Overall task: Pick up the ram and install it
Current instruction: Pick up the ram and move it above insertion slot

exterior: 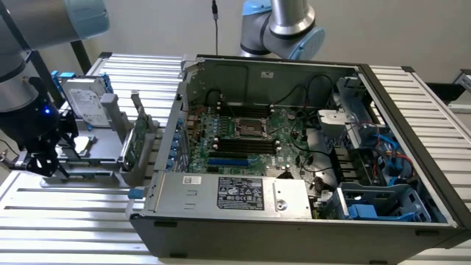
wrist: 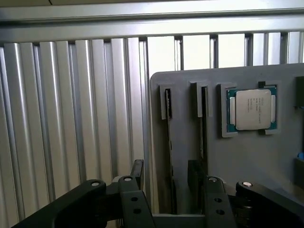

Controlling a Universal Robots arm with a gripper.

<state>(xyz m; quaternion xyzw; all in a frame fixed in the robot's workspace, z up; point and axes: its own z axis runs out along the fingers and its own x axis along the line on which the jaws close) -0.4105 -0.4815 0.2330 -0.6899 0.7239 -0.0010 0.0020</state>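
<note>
Hovering over a gray holder, the end effector has its two black fingers spread wide, gripping nothing. The ram stands on edge in a slot of that holder. It is seen edge-on as a thin dark strip, in line with the gap between the fingers and just ahead of them. Whether either pad touches it cannot be told. One slot over, slightly off the end effector's centre line, is what looks like a second stick. Past that, a processor lies flat in its own recess.

In the exterior view the end effector is at the far left, low over the slatted tabletop. Just beside it a hard drive stands upright in the holder. A little farther away, a green card stands on edge. Well apart from the end effector, toward the exterior view's right, an open computer case lies on its side. Its power supply runs along the near wall, and the motherboard is beyond that. A second arm rises behind the case.
</note>
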